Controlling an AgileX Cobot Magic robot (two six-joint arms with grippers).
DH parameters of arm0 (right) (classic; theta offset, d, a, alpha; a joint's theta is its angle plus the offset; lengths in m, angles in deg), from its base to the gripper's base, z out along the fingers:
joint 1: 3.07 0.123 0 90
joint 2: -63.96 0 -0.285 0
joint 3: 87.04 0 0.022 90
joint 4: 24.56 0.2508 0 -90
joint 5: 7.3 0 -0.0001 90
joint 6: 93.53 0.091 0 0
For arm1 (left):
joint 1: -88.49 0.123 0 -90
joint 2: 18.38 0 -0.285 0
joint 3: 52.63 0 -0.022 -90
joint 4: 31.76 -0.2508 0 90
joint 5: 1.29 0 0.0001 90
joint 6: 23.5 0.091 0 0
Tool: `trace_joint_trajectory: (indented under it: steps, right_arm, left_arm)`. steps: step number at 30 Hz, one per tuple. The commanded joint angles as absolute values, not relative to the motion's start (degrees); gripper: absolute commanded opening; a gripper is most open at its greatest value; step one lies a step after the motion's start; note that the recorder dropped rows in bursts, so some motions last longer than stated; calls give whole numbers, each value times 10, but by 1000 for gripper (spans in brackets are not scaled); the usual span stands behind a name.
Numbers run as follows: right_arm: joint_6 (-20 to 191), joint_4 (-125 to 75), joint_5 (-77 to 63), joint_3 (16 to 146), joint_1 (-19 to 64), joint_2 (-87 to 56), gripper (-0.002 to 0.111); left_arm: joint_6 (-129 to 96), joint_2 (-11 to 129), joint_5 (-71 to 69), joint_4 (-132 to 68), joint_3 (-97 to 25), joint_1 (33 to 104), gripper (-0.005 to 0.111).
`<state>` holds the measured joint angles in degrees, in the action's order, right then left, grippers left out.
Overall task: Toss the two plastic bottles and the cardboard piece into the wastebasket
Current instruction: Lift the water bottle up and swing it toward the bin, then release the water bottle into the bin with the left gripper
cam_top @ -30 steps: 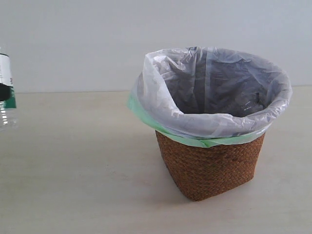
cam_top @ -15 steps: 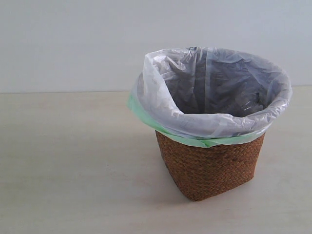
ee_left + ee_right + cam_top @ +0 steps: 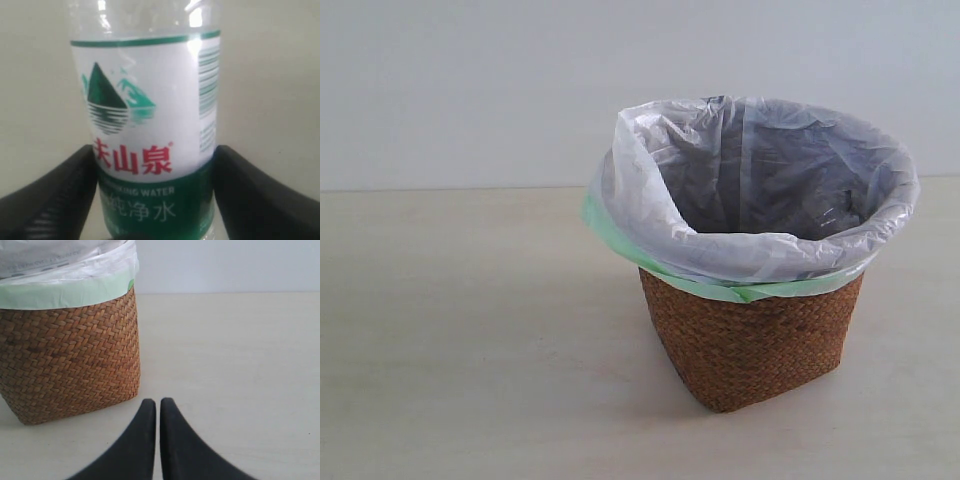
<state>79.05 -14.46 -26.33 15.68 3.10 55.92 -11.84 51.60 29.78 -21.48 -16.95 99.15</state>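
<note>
Wastebasket [image 3: 745, 350] stands upright on table [image 3: 470, 350], right of ctr, lined w/ white bag over green. L gripper [image 3: 155, 172]: I read both jaws clamped on green-and-white bottle [image 3: 145, 115] at label level. R gripper [image 3: 158, 407]: jaws closed, tips touching, well above table, short of wastebasket.

a clear plastic bottle [image 3: 145, 125] carries a green-and-white label: red characters "夫山泉", the start of the line hidden. on the green band below, in white, "king water", its first letters hidden, and "纯净水". a green mountain emblem sits above. the fine side print is unreadable.
</note>
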Motion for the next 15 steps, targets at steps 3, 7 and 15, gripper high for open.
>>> trace_joint_trajectory:
  steps: [3,7,15]
  right_arm:
    - [788,-148,-260,157,28,562,0]
    - [788,-148,-260,157,28,562,0]
    - [788,-148,-260,157,28,562,0]
  left_arm:
    - [-124,530,328,-222,-165,992,4]
    - [-79,579,343,-120,-168,992,4]
    - [388,722,644,604,-333,882,28]
